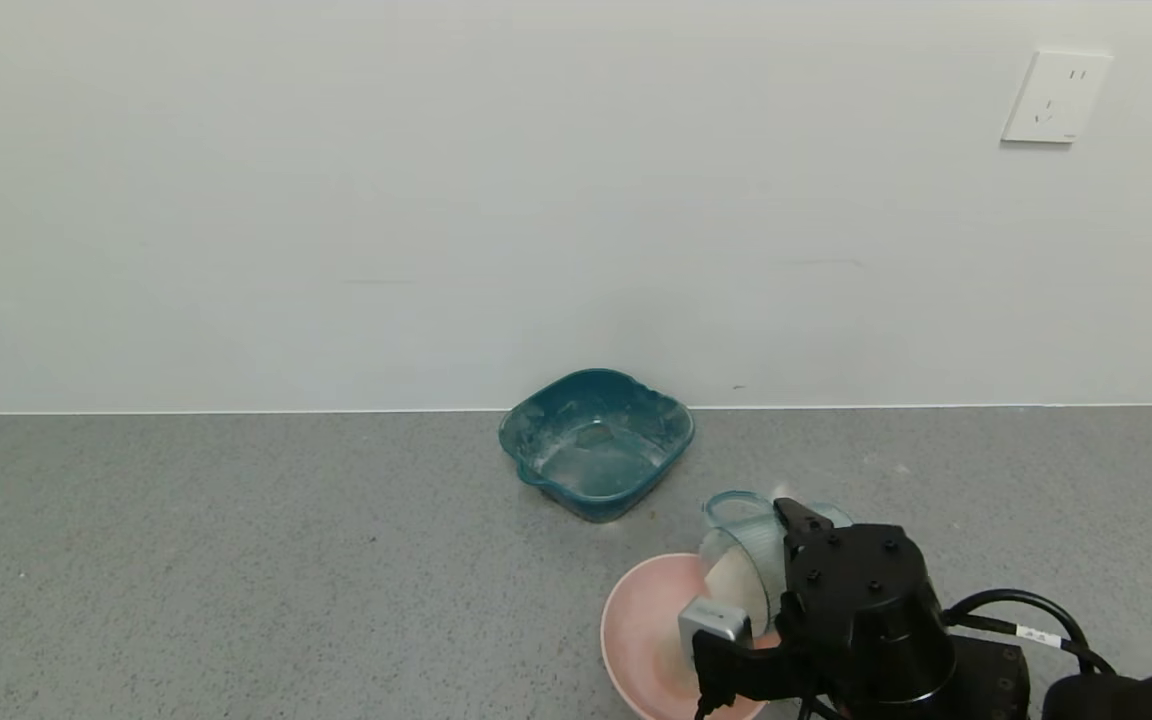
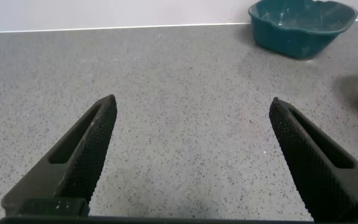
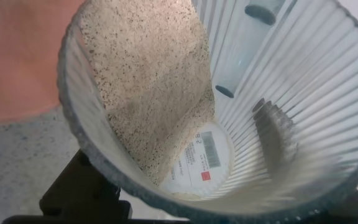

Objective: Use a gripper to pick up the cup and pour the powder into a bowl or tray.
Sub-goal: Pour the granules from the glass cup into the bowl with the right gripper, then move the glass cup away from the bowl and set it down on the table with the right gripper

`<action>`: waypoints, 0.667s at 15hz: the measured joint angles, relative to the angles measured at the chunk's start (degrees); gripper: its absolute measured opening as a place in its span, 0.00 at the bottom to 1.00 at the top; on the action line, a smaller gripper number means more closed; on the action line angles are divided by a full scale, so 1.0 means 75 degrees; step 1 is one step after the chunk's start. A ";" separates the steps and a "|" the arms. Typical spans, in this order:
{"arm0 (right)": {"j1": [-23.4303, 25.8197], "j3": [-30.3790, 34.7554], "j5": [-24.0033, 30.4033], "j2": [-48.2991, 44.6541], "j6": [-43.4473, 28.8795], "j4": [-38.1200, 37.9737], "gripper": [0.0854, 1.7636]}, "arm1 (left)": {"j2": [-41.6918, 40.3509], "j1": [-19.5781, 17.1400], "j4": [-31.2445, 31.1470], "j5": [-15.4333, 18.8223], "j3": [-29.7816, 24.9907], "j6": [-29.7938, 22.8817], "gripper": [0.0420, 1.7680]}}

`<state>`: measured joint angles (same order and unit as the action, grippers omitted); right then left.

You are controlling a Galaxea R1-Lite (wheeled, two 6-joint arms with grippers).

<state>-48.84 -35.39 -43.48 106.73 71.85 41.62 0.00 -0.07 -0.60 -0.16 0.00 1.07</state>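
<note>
Your right gripper (image 1: 781, 560) pinches the cup (image 1: 741, 570) by its wall, tipped mouth-down over the pink bowl (image 1: 641, 620) so the powder (image 3: 148, 93) slides toward the rim. Your left gripper (image 2: 191, 155) is parked well above the counter (image 2: 179, 74), fingers spread and holding nothing.
</note>
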 joint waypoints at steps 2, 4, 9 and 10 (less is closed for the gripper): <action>0.0029 0.0236 0.0007 -0.0078 -0.0377 0.0470 0.75 | 0.0000 0.0000 -0.0003 0.0000 0.0000 0.0003 1.00; 0.0099 0.0478 0.0021 -0.0101 -0.0676 0.1227 0.75 | 0.0000 0.0000 -0.0003 0.0000 0.0000 0.0000 1.00; 0.0671 0.1151 0.0054 -0.0143 -0.1419 0.2419 0.75 | 0.0000 0.0000 0.0000 0.0000 0.0000 0.0007 1.00; 0.0782 0.1195 0.0112 -0.0143 -0.1731 0.2597 0.75 | 0.0000 -0.0003 -0.0003 0.0000 0.0000 0.0003 1.00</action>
<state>-42.97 -26.43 -42.64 105.66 58.87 61.10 0.00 -0.10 -0.62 -0.16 0.00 1.10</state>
